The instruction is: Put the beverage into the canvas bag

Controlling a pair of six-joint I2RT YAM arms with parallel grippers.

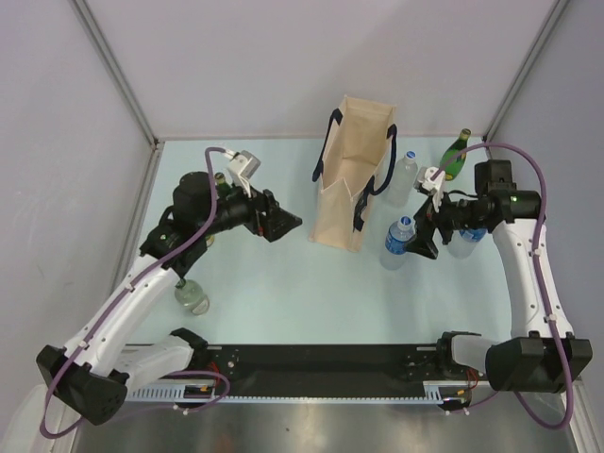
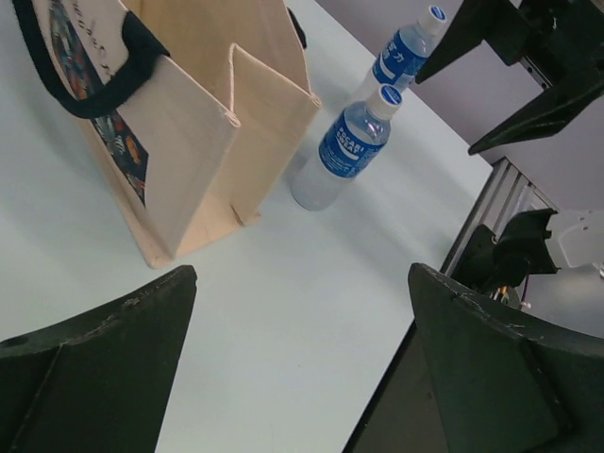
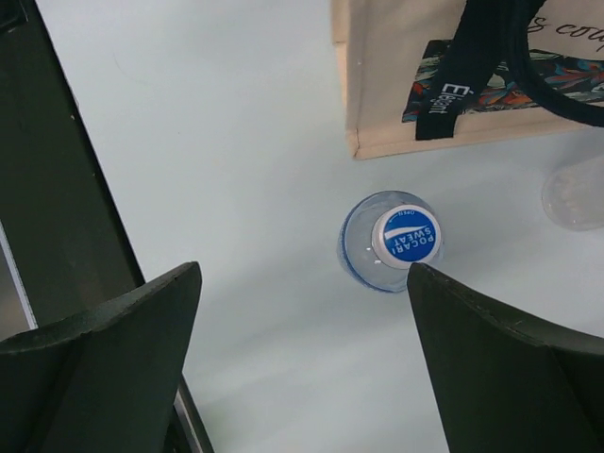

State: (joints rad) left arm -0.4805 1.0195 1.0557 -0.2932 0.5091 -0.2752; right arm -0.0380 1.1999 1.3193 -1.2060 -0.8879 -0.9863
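L gripper [image 1: 279,223]: black two-finger gripper, jaws spread wide, nothing betw. them; above the table, left of the bag and pointing at it.
Clear bottle by L arm [image 1: 193,297]: small clear bottle, on the table near the L forearm, well apart from the bag.
Table [image 1: 283,283]: pale blue-green flat top; everything stands on it.
Canvas bag [image 1: 351,179]: beige canvas tote w/ dark navy strap handles, upright, rectangular mouth open, centre-back of table; colourful printed panel on one side.
Blue-label bottle [image 1: 399,243]: clear plastic bottle w/ blue label & white cap, upright on the table just beside the bag's near right corner, outside the bag. R wrist cam looks straight down on its cap.
White-cap clear bottle [image 1: 404,175]: clear plastic, upright, just right of the bag, further back.
R gripper [image 1: 422,238]: black, jaws wide apart, holding nothing; just right of the blue-label bottle, above table level; no contact visible.
2nd blue-label bottle [image 1: 469,241]: right of the R gripper, partly hidden by the R arm.
Green bottle [image 1: 458,154]: dark green w/ narrow neck, back right, near the R wrist.
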